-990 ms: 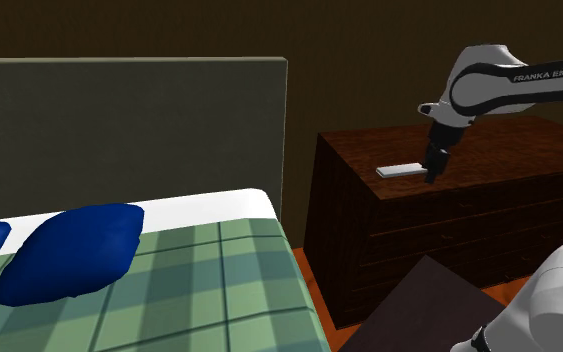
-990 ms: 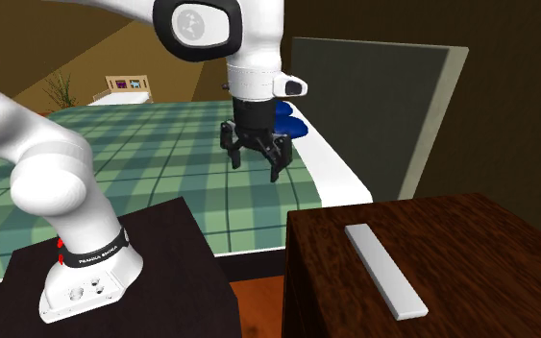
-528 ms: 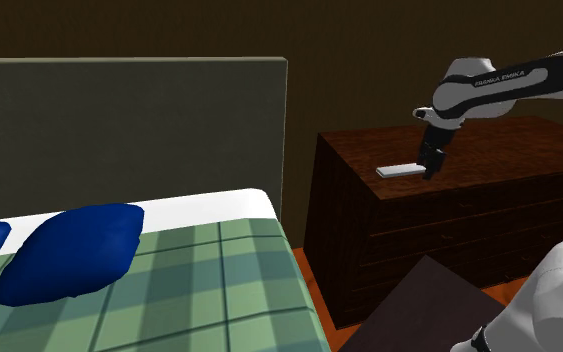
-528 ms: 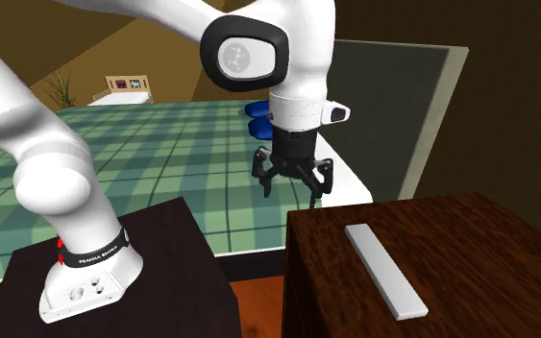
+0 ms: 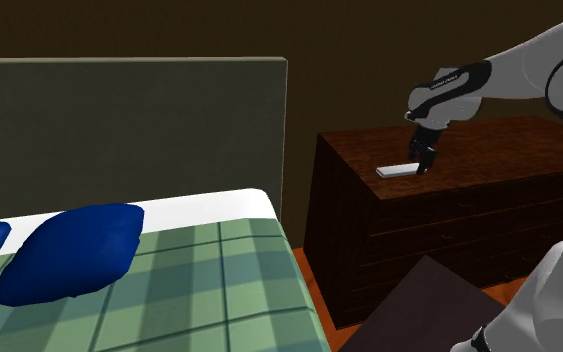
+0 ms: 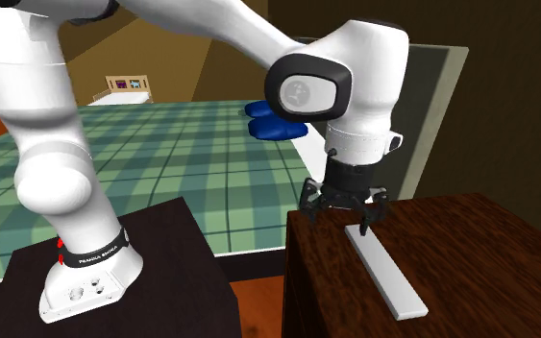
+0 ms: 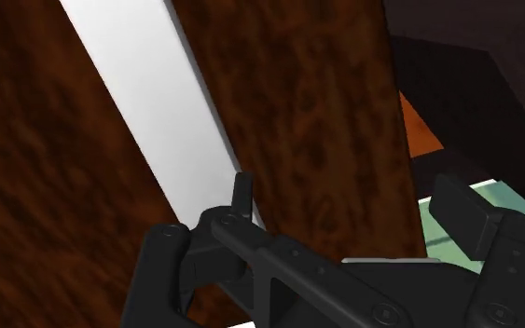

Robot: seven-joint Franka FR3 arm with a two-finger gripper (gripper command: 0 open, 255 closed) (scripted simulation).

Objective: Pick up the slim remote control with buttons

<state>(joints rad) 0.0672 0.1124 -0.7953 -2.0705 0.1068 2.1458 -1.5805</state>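
Note:
The slim remote (image 5: pixel 397 171) is drawn as a plain white flat bar with no buttons showing. It lies on top of a dark wooden dresser (image 5: pixel 489 150), near the edge that faces the bed. In the second exterior view the remote (image 6: pixel 385 271) runs lengthwise toward the camera. My black gripper (image 6: pixel 338 221) hangs open just above its far end, pointing down. The shoulder view shows the gripper (image 5: pixel 421 160) at the remote's right end. In the wrist view the gripper (image 7: pixel 355 203) has one fingertip over the edge of the remote (image 7: pixel 153 102) and the other out past the dresser's edge. Nothing is held.
A bed with a green plaid cover (image 5: pixel 169 290) and blue pillows (image 5: pixel 69 250) lies beside the dresser. Its tall grey headboard (image 5: pixel 129 130) stands behind it. The dark stand box (image 6: pixel 114 288) sits close to the dresser front. An orange floor strip (image 5: pixel 314 285) runs between them.
The arm swung from above the bed over to the dresser and came down toward the remote's end. The fingers stayed open.

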